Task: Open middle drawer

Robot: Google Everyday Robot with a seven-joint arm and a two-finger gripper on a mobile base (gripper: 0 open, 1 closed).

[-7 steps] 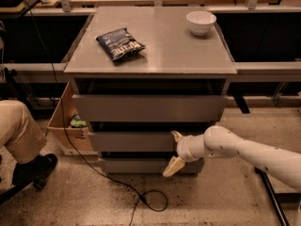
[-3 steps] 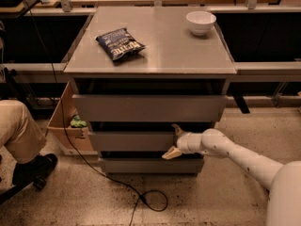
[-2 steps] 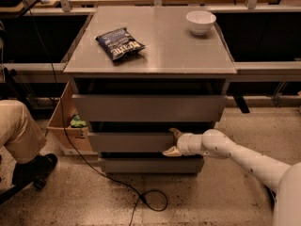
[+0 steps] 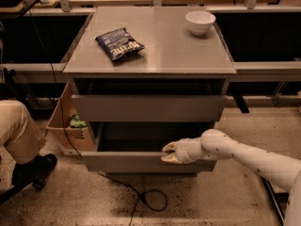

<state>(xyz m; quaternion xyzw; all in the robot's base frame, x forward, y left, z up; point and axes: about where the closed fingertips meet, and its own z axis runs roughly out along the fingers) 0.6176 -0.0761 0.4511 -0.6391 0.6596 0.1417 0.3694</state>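
At the 6 o'clock side of the grey cabinet, low down, the middle drawer (image 4: 122, 162) stands pulled well out toward the camera. Its flat front panel is clear of the drawer above and its shallow inside lies dark and in shadow behind the panel. The hand (image 4: 170, 153) sits on the top edge of that panel, a little toward 3 o'clock from its middle. It is opening over the rim, one fingertip (image 4: 168, 147) behind the panel and the other in front of it. The cream arm (image 4: 244, 157) reaches in from the 4 o'clock corner of the view. Above, the taller-fronted top drawer (image 4: 141, 108) is slightly ajar, with a dark gap under the worktop (image 4: 160, 60). On the worktop a dark chip bag (image 4: 119, 43) lies toward 10 o'clock and a white bowl (image 4: 200, 21) stands upright toward 1 o'clock, the two well apart. At 9 o'clock of the cabinet a cardboard box (image 4: 63, 128) leans against its side. A person's trouser leg (image 4: 16, 131) and black shoe (image 4: 33, 169) show at the frame's edge beyond it. A black cable (image 4: 143, 197) loops on the floor at 6 o'clock.
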